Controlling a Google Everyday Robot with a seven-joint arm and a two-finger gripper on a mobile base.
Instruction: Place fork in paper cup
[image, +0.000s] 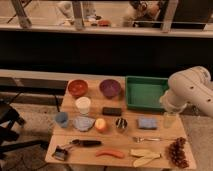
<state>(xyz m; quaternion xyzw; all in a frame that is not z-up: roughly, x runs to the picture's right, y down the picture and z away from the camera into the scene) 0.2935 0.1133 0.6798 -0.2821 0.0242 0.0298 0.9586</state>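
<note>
Hanging from the white arm on the right, the gripper (170, 119) sits well above the table's (65, 136) right side, just in front of the green tray (145, 93). Its jaws stand wide apart and have hold of nothing. From where I stand, the fork (152, 139) lies flat on the wood near the front right, well below the gripper, between a blue sponge (147, 122) and the banana pieces (145, 153), with dark grapes (177, 151) just to its right. The paper cup (83, 105) stands upright well to the left, just in front of the red bowl (78, 88), with a purple bowl (110, 88) off to its right. A blue cup (61, 119) stands in front of the paper cup, and a small metal cup (121, 124) stands mid-table. A black-handled tool (85, 143) lies near the front left.
</note>
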